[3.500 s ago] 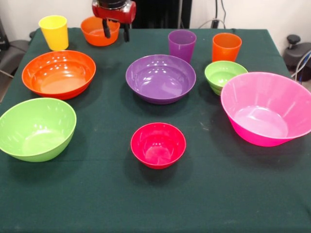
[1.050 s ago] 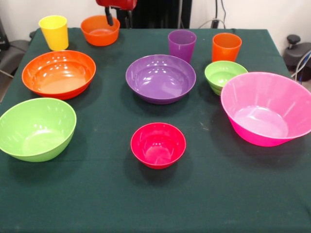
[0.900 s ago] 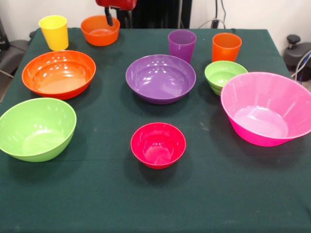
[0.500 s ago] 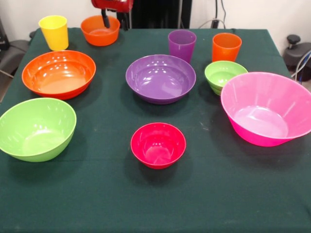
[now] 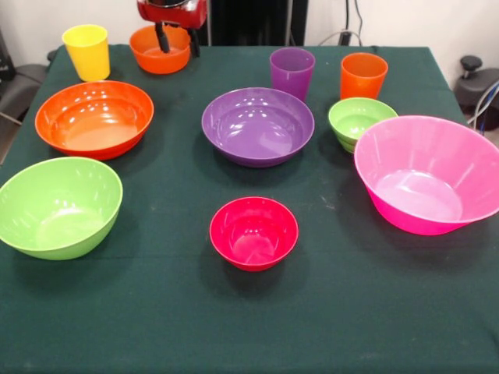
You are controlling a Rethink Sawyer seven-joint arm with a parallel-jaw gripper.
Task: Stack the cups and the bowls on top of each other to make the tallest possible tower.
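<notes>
The red and black arm came down from the top edge, only its lower end showing, with the gripper (image 5: 177, 43) hanging over the small orange bowl (image 5: 158, 51) at the far left of the worktop (image 5: 249, 327). Two dark fingers (image 5: 162, 39) stood apart, one reaching down inside the bowl's mouth and the other by its right rim, so the rim sat between them; whether either touched the plastic could not be made out, and the gripper was parted, holding nothing lifted. The upper arm was cut off by the frame. The yellow cup (image 5: 87, 51) stood just left of that bowl. Nearer, the large orange bowl (image 5: 94, 118) and the lime green bowl (image 5: 59, 206) sat along the left side. The purple bowl (image 5: 258, 125) lay near the middle, with the purple cup (image 5: 291, 72) behind it and the orange cup (image 5: 363, 75) to the right. The small green bowl (image 5: 361, 121) sat just beside the huge pink bowl (image 5: 428, 173), whose right edge ran out of the picture. The small red-magenta bowl (image 5: 253, 232) stood alone and empty toward the front; nothing was stacked.
</notes>
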